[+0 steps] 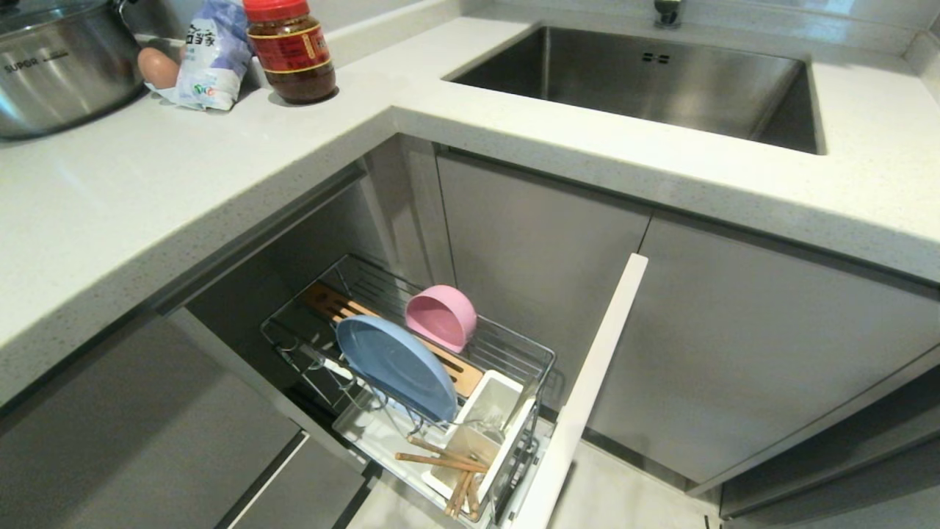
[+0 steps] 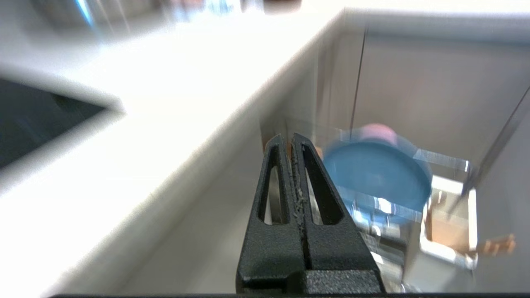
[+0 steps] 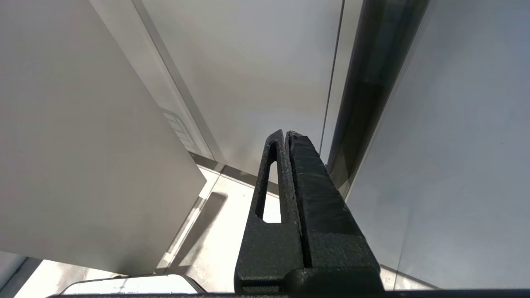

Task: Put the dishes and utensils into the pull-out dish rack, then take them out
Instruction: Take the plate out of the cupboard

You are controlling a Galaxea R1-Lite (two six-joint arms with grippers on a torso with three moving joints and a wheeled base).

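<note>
The pull-out dish rack (image 1: 529,353) stands drawn out of the corner cabinet, its narrow white front panel (image 1: 587,397) nearest me. A light blue plate (image 1: 396,365) leans on edge in the prongs, and a pink bowl (image 1: 443,316) rests on its side behind it. Wooden chopsticks (image 1: 444,461) stick out of the white utensil cup (image 1: 493,422); the fork's handle (image 1: 521,408) shows faintly there. Neither arm is in the head view. My left gripper (image 2: 288,138) is shut and empty, short of the plate (image 2: 377,174) and bowl (image 2: 379,131). My right gripper (image 3: 285,133) is shut, facing cabinet doors.
On the white counter (image 1: 132,184) at the far left stand a steel pot (image 1: 59,66), an egg (image 1: 158,67), a plastic bag (image 1: 213,51) and a red-lidded jar (image 1: 292,50). A steel sink (image 1: 646,81) lies at the back. Grey cabinet doors (image 1: 742,353) flank the rack.
</note>
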